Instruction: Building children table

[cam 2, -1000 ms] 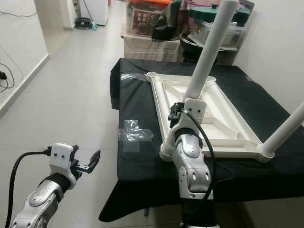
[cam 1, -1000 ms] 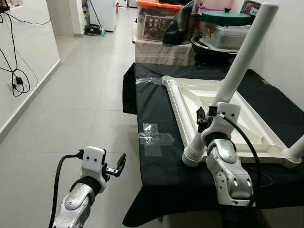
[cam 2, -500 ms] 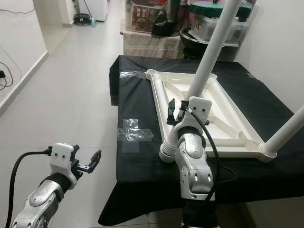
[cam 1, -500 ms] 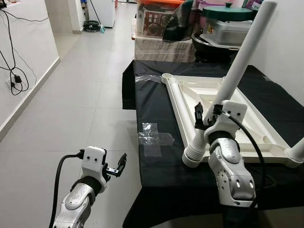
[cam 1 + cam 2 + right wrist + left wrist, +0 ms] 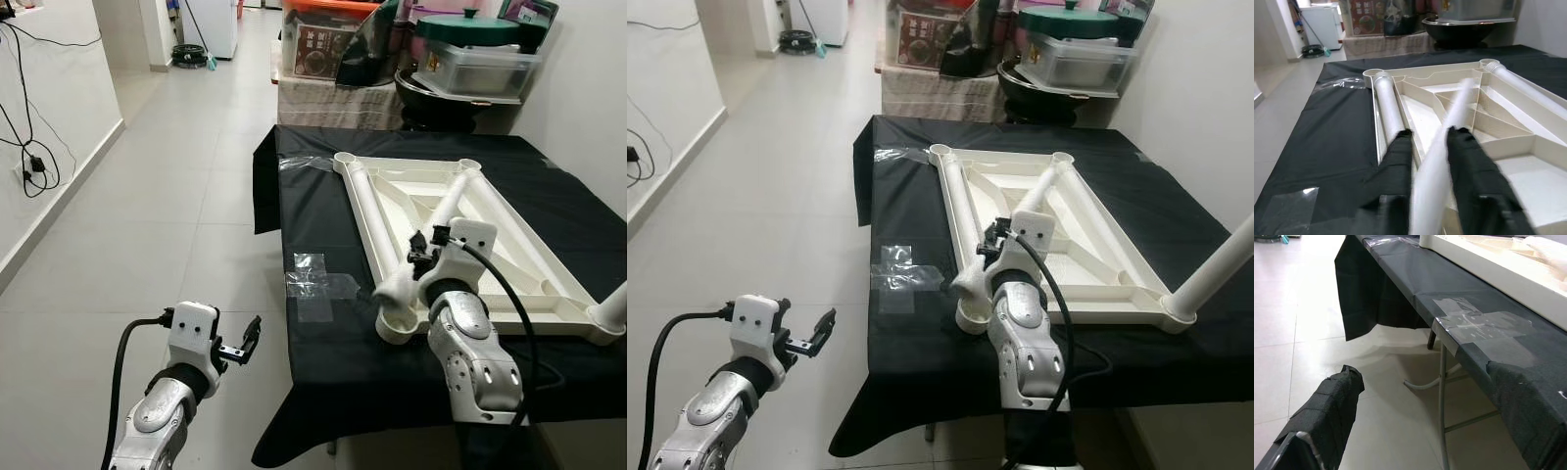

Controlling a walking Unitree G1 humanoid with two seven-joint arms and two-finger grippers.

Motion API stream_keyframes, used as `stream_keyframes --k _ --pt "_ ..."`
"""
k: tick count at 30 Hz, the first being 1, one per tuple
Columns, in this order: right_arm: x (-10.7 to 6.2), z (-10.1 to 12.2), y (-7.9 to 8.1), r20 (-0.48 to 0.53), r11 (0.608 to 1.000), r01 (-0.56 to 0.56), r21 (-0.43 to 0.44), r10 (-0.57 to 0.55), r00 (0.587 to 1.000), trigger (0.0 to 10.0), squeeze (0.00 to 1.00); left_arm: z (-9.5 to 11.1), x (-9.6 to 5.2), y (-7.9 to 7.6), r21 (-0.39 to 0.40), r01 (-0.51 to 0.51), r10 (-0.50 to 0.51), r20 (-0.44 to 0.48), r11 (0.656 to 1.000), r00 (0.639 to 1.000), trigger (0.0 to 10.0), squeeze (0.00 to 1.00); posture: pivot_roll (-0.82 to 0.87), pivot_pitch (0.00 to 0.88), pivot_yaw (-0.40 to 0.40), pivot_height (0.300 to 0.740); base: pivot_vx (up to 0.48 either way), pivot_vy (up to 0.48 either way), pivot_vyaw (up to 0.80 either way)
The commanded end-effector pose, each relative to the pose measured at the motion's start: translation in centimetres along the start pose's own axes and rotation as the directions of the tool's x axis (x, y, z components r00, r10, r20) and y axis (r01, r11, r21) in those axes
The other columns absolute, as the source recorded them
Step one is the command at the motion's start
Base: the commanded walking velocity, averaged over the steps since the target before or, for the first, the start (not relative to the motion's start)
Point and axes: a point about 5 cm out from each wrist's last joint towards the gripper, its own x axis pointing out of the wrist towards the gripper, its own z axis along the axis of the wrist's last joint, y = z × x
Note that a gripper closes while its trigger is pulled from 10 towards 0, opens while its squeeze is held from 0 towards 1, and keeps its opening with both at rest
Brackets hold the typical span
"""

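Black-clothed table (image 5: 323, 323): upturned tabletop (image 5: 509, 245); right claw (image 5: 1427, 147) pinching leg (image 5: 431, 240); left claw (image 5: 245, 343) spread.

Even, bright indoor light is seen throughout, with soft glare on the pale floor (image 5: 196, 225) tiles. A faint shadow is cast under the desk (image 5: 1415, 279). The white leg (image 5: 1442, 161) between the right pincer (image 5: 1430, 147) fingers is smeared by motion blur.

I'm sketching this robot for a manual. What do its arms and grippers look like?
Both arms are silver, rounded metal segments with small round holes. Each wrist carries a white boxy block, with a thick black cable looping back from it. The left gripper and right gripper each have two long black fingers, matte and slightly textured.
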Motion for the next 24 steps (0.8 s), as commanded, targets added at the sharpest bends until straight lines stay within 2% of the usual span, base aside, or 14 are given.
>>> stream_keyframes --k 1,8,9,11,12,19,21,24 --pt "0.2 -0.2 -0.5 -0.019 1.0 0.023 -0.009 -0.023 1.0 0.0 0.0 -0.4 -0.1 0.0 0.0 -0.004 0.004 -0.015 1.0 1.0 10.0 0.0 0.09 0.0 -0.095 0.74 0.0 0.0 0.0" --pt "0.8 0.7 -0.2 0.01 0.999 0.02 -0.031 -0.019 1.0 0.0 0.0 -0.1 -0.1 0.3 -0.002 -0.013 0.013 -0.004 1.0 1.0 10.0 0.0 0.09 0.0 -0.094 0.74 0.0 0.0 0.0" --pt "1.1 0.8 0.1 0.007 0.999 0.01 -0.053 -0.01 1.0 9.5 0.0 0.0 -0.1 0.5 -0.001 -0.018 0.018 0.004 1.0 1.0 10.0 0.0 0.09 0.0 -0.093 0.74 0.0 0.0 0.0" --pt "1.2 0.9 0.4 0.002 0.998 0.004 -0.068 -0.004 1.0 9.5 0.0 0.0 -0.2 0.5 -0.001 -0.021 0.021 0.008 1.0 1.0 10.0 0.0 0.09 0.0 -0.093 0.74 0.0 0.0 0.0" --pt "1.3 1.0 0.7 0.012 0.998 -0.011 -0.069 0.012 1.0 10.0 1.0 0.2 -0.2 0.7 -0.002 -0.026 0.026 0.015 1.0 1.0 10.0 0.0 0.1 0.0 -0.095 0.74 0.0 0.0 0.0" --pt "1.8 1.6 1.9 0.007 0.994 -0.097 -0.053 0.097 0.995 10.0 1.0 0.5 -0.1 1.0 0.0 -0.036 0.036 0.028 0.999 0.999 10.0 0.0 0.1 0.0 -0.094 0.74 0.0 0.0 0.0" --pt "2.9 1.3 3.1 -0.107 0.975 -0.21 -0.066 0.202 0.973 10.0 1.0 0.4 -0.1 1.0 -0.001 -0.033 0.033 0.027 0.999 0.999 10.0 0.0 0.09 0.0 -0.095 0.74 0.0 0.0 0.0" --pt "3.7 1.4 3.1 -0.145 0.974 -0.22 -0.064 0.209 0.967 10.0 1.0 0.4 0.0 0.8 -0.003 -0.031 0.031 0.027 1.0 0.999 10.0 0.0 0.1 0.0 -0.099 0.74 0.0 0.0 0.0"
